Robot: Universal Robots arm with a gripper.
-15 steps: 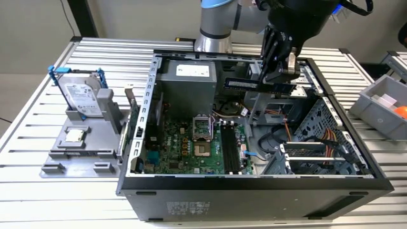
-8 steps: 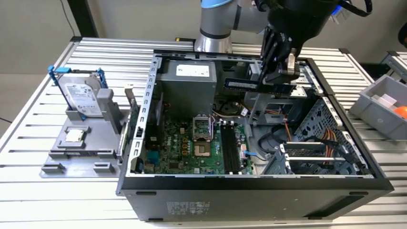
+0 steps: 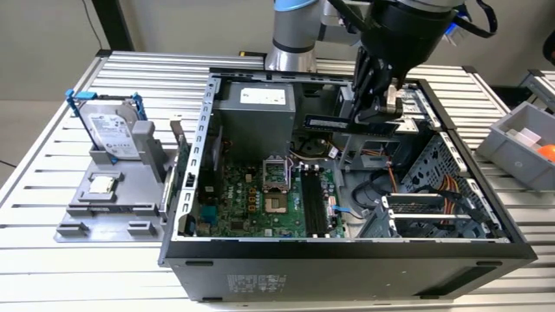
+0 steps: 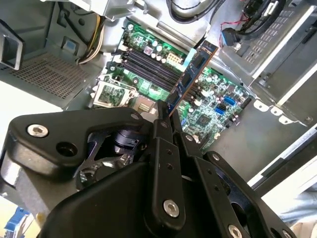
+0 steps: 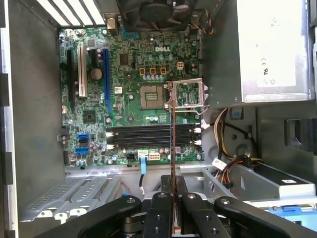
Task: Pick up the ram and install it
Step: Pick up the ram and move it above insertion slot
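Ram (image 3: 334,122) pinched edge-on between gripper (image 5: 173,218) fingers (image 5: 162,213); held level above motherboard slots (image 5: 148,135) inside open case (image 3: 347,263); case on tabletop (image 3: 52,266).

Both wrist views, seemingly downward, motherboard (image 5: 124,106)

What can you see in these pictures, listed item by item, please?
ram: one, dark blue-green, held over the open case
computer case: one, black and grey, lying open on the table
motherboard: one, green, on the case floor
memory slots: about four, black, on the motherboard
power supply: one, grey, at the case's far end
hard drive: one, silver, white label, standing in the fixture at the exterior view's left
fixture: one, grey, on the table beside the case
bin: one, grey, at the exterior view's right edge
table: one, silver slats, under everything
arm: one, silver and black, reaching over the case
jaws: black, shut on the ram
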